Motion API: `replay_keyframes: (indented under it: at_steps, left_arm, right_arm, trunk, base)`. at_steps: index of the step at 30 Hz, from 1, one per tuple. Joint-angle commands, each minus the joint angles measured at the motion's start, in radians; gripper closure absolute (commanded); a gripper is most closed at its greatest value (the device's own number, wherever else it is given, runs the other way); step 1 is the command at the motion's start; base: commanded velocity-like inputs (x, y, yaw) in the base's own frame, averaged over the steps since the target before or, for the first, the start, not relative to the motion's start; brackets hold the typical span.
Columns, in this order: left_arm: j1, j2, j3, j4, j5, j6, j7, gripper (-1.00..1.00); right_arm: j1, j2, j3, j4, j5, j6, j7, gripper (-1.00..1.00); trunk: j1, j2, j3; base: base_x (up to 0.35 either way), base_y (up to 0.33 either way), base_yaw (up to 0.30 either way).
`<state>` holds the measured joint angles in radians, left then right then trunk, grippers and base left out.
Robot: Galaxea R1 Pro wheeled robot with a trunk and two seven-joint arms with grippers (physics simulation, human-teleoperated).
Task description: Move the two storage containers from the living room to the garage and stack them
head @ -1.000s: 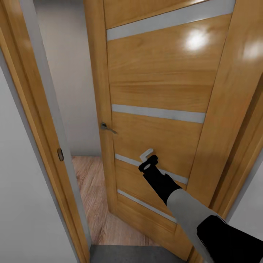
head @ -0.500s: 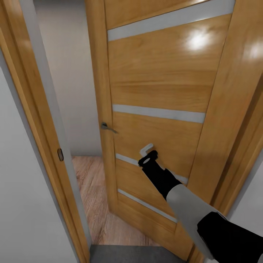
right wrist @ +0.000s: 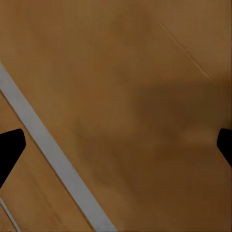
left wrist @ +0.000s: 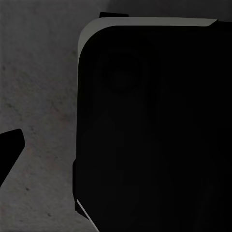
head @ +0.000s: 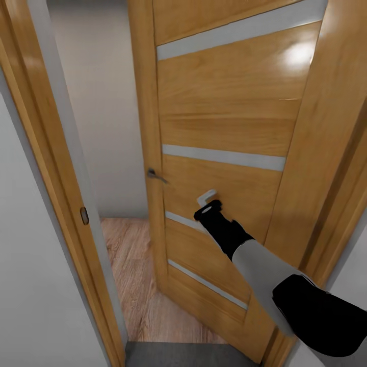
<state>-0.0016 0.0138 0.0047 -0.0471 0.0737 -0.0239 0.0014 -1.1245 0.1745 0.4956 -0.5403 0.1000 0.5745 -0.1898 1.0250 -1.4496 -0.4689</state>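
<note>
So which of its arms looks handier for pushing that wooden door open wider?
Probably the right. The right gripper is stretched out against the door, which stands ajar. The left wrist view faces grey floor and a dark body, so that arm seems to hang low.

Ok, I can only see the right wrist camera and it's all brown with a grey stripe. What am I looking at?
Observer: A wooden door. In the head view, the right claw is right up against its panel.
Operator: Is the door open?
Observer: Partly. A gap on the handle side shows a light plank floor beyond it.
Operator: Am I near the handle?
Observer: No, the door handle is off towards the door's edge.
Operator: What's the left camera see?
Observer: A grey speckled floor.
</note>
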Motion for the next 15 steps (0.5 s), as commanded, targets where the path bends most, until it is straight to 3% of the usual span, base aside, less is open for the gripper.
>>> replay_keyframes:
  at_steps: [1,4,15]
  left_arm:
    - [0.0,0.0,0.0,0.0,0.008,-0.002,0.0,-1.0]
    - [0.0,0.0,0.0,0.0,0.008,-0.002,0.0,-1.0]
    - [0.0,0.0,0.0,0.0,0.008,-0.002,0.0,-1.0]
  right_arm:
    - [-0.006,0.0,0.001,0.01,0.011,0.008,-0.002,-1.0]
    - [-0.027,0.0,0.001,0.045,-0.014,-0.006,-0.014,-1.0]
    - [-0.031,0.0,0.0,0.037,-0.019,0.001,-0.044,-1.0]
  trunk:
    - [0.0,0.0,-0.001]
    - [0.0,0.0,-0.001]
    - [0.0,0.0,-0.001]
  base:
    - [0.0,0.0,0.0]
    - [0.0,0.0,0.0]
    - [0.0,0.0,0.0]
